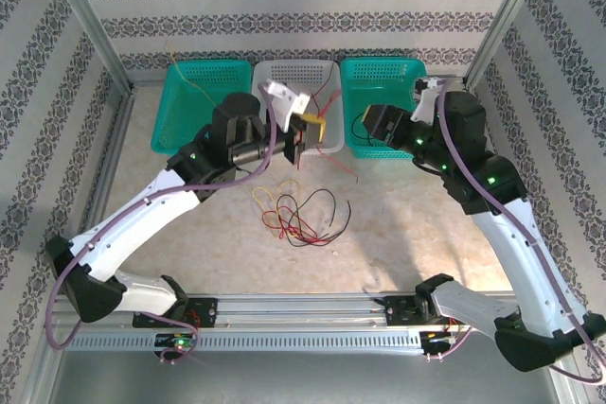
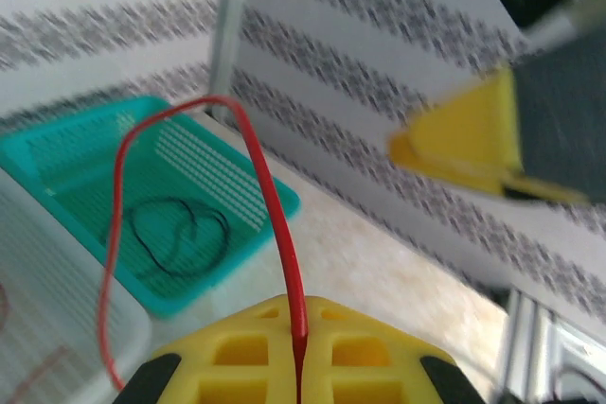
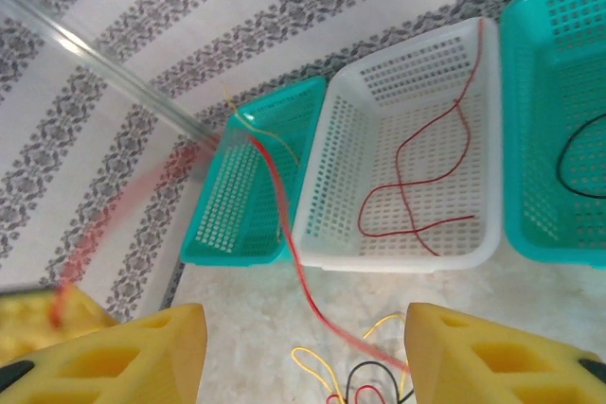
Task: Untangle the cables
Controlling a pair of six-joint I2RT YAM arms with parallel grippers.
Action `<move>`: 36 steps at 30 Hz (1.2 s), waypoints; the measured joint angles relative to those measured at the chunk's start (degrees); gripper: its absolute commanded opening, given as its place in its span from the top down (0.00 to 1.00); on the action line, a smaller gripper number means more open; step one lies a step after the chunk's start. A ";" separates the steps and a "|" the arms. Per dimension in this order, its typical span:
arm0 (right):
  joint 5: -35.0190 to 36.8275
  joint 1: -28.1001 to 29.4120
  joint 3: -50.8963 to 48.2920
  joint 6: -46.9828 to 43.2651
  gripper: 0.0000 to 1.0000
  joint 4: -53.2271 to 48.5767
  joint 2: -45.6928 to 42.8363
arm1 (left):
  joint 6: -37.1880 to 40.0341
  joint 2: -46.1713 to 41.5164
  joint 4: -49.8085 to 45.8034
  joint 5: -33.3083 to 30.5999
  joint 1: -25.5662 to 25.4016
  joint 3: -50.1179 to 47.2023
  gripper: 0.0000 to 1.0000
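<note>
Three baskets stand in a row: two teal, the left teal basket and the right teal basket, and one white basket. Two arms carry two grippers, the left gripper and the right gripper. Four cables can be counted singly: one yellow cable, one red cable in the white basket, one black cable, one held red cable. One heap on the table mixes red, yellow and black strands; their number cannot be told

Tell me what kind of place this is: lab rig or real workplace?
Probably a lab test cell: patterned backdrop walls, two arms bolted to an aluminium rail, three plastic baskets, loose cables.
</note>
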 measured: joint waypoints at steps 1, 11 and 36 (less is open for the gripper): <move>0.11 -0.63 -0.15 -0.15 0.41 -0.52 -0.79 | -0.28 1.31 -0.39 -0.92 1.09 2.23 1.00; 0.00 -4.98 -0.13 -0.87 0.42 -6.05 -3.41 | -3.17 19.41 -4.07 -3.63 11.34 21.20 0.93; -3.19 -0.48 -19.78 0.33 0.46 -6.21 -7.78 | -11.15 -1.44 -3.02 -6.62 12.85 -7.89 0.10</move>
